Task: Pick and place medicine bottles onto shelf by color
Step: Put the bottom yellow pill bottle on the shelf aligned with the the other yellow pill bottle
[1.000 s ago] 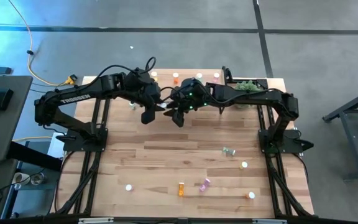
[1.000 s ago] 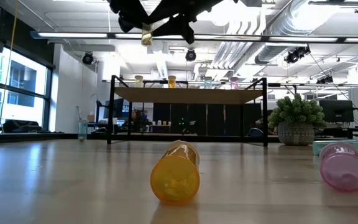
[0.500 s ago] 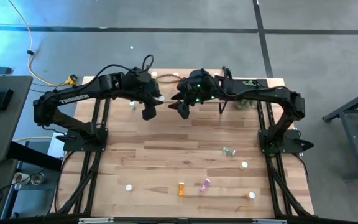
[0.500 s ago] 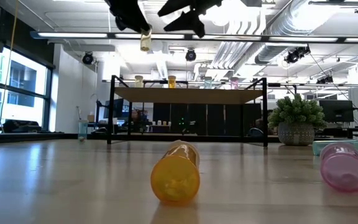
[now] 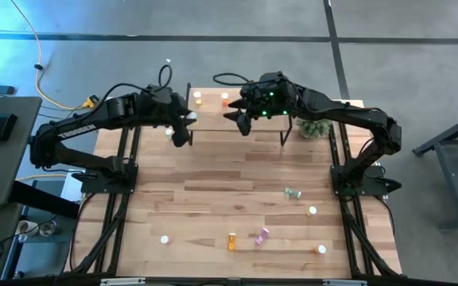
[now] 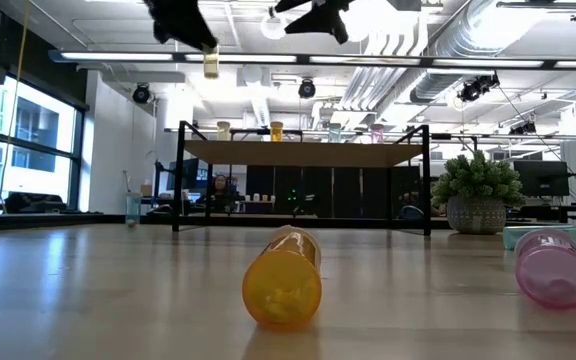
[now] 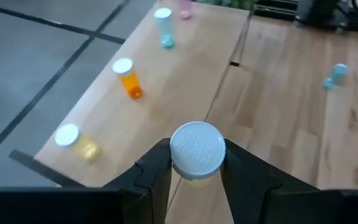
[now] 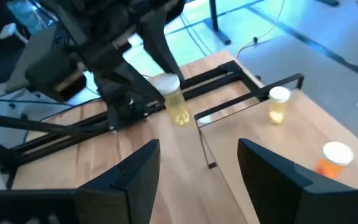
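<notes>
A small yellow medicine bottle with a white cap hangs high above the table, near the shelf's left end, and my left gripper is shut on it. The shelf stands at the table's far edge. Along its back stand yellow, orange, blue-green and pink bottles. My right gripper hovers open over the shelf, to the right of the held bottle, with nothing between its fingers. Several more bottles lie or stand on the near part of the table, among them an orange one and a pink one. My left gripper pinches the bottle's top end, at the white cap, between its two fingers. The fingers slant down from the table's left side. The bottle hangs upright below them, cap up, its yellow body clear of the shelf and table.
A green plant ball in a pot stands beside the shelf's right end. One white-capped bottle stands on the table under my left arm. Bare tabletop stretches between the shelf and the near bottles.
My right gripper has drawn away from the yellow bottle, going up and toward the far edge, over the shelf. My left gripper has carried the bottle toward the table's left and far edges. The bottle stays upright and high.
</notes>
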